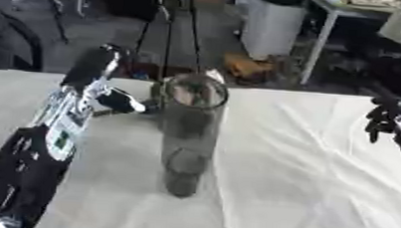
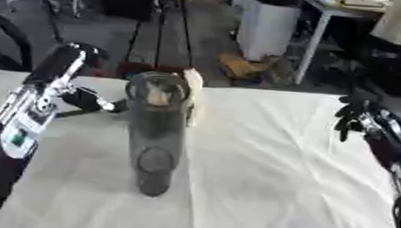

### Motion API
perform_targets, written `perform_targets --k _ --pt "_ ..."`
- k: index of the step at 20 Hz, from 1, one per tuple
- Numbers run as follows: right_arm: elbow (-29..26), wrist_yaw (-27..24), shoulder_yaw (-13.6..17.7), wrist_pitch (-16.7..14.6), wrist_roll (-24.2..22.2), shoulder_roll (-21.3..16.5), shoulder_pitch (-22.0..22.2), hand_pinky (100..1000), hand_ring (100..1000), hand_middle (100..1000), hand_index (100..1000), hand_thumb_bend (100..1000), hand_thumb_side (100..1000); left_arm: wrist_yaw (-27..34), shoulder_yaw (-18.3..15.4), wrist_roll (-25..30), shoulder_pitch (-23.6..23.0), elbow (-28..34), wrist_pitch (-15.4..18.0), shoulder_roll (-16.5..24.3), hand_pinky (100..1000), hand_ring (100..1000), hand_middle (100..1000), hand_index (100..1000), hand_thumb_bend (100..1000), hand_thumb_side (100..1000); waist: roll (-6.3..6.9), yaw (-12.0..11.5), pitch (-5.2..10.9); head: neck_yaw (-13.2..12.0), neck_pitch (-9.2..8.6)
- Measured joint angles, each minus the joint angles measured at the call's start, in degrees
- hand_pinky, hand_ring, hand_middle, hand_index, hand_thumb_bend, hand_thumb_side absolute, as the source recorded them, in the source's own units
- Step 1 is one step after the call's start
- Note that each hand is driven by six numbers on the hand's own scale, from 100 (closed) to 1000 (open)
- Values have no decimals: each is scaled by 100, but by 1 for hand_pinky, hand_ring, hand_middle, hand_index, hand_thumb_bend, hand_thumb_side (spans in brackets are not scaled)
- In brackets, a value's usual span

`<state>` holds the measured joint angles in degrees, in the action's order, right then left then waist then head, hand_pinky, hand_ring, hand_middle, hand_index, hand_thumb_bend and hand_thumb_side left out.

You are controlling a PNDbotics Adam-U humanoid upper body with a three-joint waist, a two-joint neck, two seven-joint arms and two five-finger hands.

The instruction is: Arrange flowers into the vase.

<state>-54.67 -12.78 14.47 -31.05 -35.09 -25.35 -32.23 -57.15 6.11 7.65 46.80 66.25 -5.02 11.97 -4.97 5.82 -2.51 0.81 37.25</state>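
A tall clear glass vase [image 1: 186,135] stands upright on the white cloth in the middle of the table. My left arm reaches up from the lower left, and my left hand [image 1: 117,100] is just left of the vase's rim, fingers curled on a thin dark stem. A pale flower [image 2: 192,88] shows behind and to the right of the vase's mouth, partly seen through the glass. My right hand [image 2: 354,114] hangs at the table's right edge, away from the vase, fingers relaxed and holding nothing.
The white cloth [image 1: 305,172] covers the whole table, with wrinkles on the right. Beyond the far edge are a dark floor, tripod legs [image 1: 167,29], a white bin [image 1: 275,26] and a table leg [image 1: 317,48].
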Motion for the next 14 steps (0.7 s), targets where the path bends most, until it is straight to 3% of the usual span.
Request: perform_targets --k 9,10,11,14 --pt "0 0 0 15 -15 37 0 312 475 543 792 100 645 -603 -96 -182 184 -507 -105 -259 522 624 529 740 932 223 10 55 -2 -2 2" --pt "0 0 0 17 -17 38 0 312 475 543 792 100 645 -702 -126 -205 210 -583 -139 -293 521 623 528 738 924 180 10 58 -2 -3 2" --pt "1 0 0 19 -19 39 0 312 475 543 792 100 645 -796 -159 -233 228 -665 -170 -318 521 623 526 737 941 228 10 61 -2 -8 2" --pt "1 0 -1 23 -23 40 0 312 475 542 792 100 646 -989 -281 -314 270 -911 -253 -375 522 624 526 734 954 233 7 92 1 -21 2"
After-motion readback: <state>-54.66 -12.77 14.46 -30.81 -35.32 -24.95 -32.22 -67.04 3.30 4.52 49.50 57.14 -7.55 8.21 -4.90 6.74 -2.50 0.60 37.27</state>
